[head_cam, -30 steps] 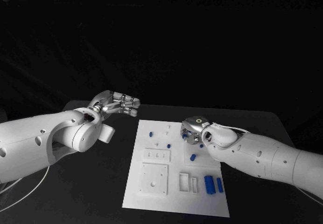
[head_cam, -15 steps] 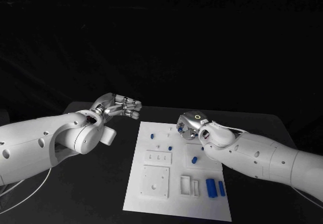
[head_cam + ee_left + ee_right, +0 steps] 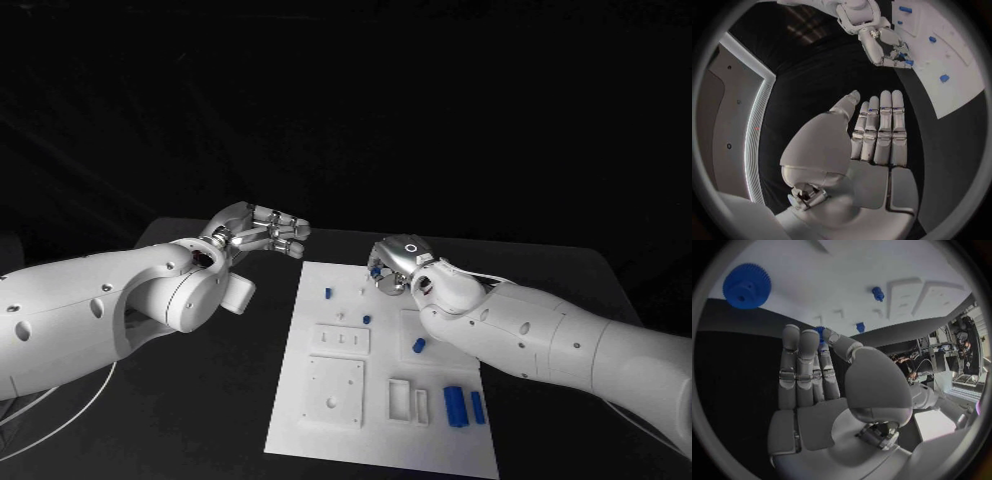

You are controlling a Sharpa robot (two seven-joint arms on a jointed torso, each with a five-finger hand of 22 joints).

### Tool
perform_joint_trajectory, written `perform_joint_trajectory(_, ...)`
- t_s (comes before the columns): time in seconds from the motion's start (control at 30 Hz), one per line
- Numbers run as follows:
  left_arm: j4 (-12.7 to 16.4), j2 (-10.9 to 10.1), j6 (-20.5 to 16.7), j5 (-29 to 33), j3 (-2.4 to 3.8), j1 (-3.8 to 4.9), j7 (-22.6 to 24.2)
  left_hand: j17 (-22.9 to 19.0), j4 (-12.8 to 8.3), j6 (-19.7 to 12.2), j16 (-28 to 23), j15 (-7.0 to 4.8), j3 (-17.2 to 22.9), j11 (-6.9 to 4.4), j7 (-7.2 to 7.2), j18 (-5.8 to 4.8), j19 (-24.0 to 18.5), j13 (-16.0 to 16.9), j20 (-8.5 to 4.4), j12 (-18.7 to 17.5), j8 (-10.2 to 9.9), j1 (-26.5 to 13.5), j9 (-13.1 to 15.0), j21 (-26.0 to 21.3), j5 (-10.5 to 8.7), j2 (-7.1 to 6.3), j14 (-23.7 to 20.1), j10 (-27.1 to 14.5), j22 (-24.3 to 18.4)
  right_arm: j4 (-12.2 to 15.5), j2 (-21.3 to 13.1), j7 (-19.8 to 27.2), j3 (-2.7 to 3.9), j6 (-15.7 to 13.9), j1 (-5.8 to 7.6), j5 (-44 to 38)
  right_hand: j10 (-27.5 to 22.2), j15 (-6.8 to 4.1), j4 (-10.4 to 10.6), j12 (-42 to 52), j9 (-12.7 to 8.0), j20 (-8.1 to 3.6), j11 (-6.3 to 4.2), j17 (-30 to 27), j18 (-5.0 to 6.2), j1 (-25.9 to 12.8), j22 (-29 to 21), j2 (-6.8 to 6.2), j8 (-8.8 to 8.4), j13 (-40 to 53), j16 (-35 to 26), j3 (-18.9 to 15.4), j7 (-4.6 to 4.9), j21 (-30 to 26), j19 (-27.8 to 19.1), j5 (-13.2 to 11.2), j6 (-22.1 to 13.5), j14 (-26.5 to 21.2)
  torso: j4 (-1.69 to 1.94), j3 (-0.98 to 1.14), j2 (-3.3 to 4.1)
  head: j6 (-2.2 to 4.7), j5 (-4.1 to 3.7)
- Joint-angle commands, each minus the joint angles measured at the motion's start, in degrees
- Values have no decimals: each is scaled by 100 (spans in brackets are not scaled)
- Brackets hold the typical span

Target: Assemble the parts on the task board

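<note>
- Two white arms reach in over the black table (image 3: 562, 265), one from each side, and both silver hands are raised near the far end of the task board (image 3: 375, 440).
- Left hand (image 3: 267, 232) hangs above the table just beside the board's far corner, not touching it. In the left wrist view its fingers (image 3: 882, 130) lie straight and side by side, the thumb stands a little apart, and the palm holds nothing.
- Right hand (image 3: 392, 262) is over the far edge of the board with the fingers pointing down to it. A small blue part (image 3: 821, 332) with a toothed rim is pinched between the thumb tip and one fingertip; the other fingers are stretched straight beside it.
- Just beyond the right fingertips a bigger blue gear (image 3: 746, 285), round, with fine teeth and a centre hole, lies flat on the smooth, matt white board.
- Farther from this hand, two short blue pegs (image 3: 877, 292) stand upright in the board, near some raised white rectangular blocks (image 3: 333, 390).
- Under the right forearm, toward the robot, two long blue bars (image 3: 454, 405) lie side by side on the board.
</note>
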Motion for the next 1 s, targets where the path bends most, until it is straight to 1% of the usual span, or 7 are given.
perform_joint_trajectory(0.03, 17, 16, 71, -19, 5, 8, 19, -5, 2, -41, -9, -6, 24, -18, -7, -49, 24, 8, -6, -19, -29, -16, 9, -20, 2, -20, -22, -37, -8, -79, 71, -38, 2, -118, 1, -96, 221, -28, -20, 12, 3, 0, -206, -7, 17, 38, 54, -13, 2, 5, 15, 25, 12, -60, 45, 1, 41, -4, 41, -26, 27, 18, -12)
perform_joint_trajectory(0.13, 35, 14, 68, -19, 7, 10, 17, -5, 2, -41, -9, -6, 24, -18, -7, -49, 24, 8, -6, -19, -29, -16, 9, -20, 2, -20, -22, -37, -8, -150, 137, -27, 2, -111, 1, -100, 221, -28, -20, 12, 3, 0, -206, -7, 17, 38, 54, -13, 2, 5, 15, 25, 12, -60, 45, 1, 41, -4, 67, -40, 51, 21, -27)
perform_joint_trajectory(0.17, 42, 10, 66, -19, 8, 11, 16, -5, 2, -41, -9, -6, 24, -18, -7, -49, 24, 8, -6, -19, -29, -15, 9, -21, 2, -20, -22, -37, -8, -165, 151, -25, 2, -110, 1, -101, 216, -27, -22, 12, 2, -1, -204, -23, 11, 36, 214, -9, 1, 4, 21, 20, 13, -227, 109, 1, 37, -2, 70, -44, 58, 25, -30)
perform_joint_trajectory(0.33, 78, -3, 67, -19, 10, 33, 11, -6, -6, -41, -9, -7, 27, -17, -7, -48, 24, 8, -6, -19, -28, -8, 9, -23, 1, -22, -21, -37, -6, -241, 210, -20, 2, -121, 0, -104, 216, -27, -22, 12, 2, -1, -204, -23, 11, 36, 214, -9, 1, 4, 21, 20, 13, -227, 109, 1, 37, -2, 90, -57, 103, 53, -48)
perform_joint_trajectory(0.47, 95, -1, 71, -20, 11, 63, 10, -6, -6, -41, -9, -7, 27, -17, -7, -48, 24, 8, -6, -19, -28, -8, 9, -23, 1, -22, -21, -37, -6, -292, 243, -14, 2, -122, 0, -104, 216, -27, -22, 12, 2, -1, -204, -23, 11, 36, 214, -9, 1, 4, 21, 20, 13, -227, 109, 1, 37, -2, 105, -77, 130, 72, -51)
perform_joint_trajectory(0.7, 123, -3, 75, -23, 12, 94, 7, -6, -6, -41, -9, -7, 27, -17, -7, -48, 24, 8, -6, -19, -28, -8, 9, -23, 1, -22, -21, -37, -6, -341, 253, -7, 2, -91, -1, -105, 216, -29, -26, 12, 3, -1, -204, -28, 13, 34, 311, -14, 2, 5, 25, 32, 13, -320, 141, 6, 38, -6, 129, -84, 157, 65, -54)
perform_joint_trajectory(1.0, 145, -42, 74, -36, 12, 114, 0, -11, -9, -44, -12, -5, 23, -15, -5, -49, 22, 8, -5, -20, -29, -9, 9, -27, -1, -29, -23, -40, 1, -312, 179, -56, 1, -51, -1, -129, 218, -32, -31, 12, 3, -4, -204, -28, 15, 37, 337, -14, 2, 5, 27, 39, 12, -342, 149, 15, 39, -6, 122, -90, 166, 64, -43)
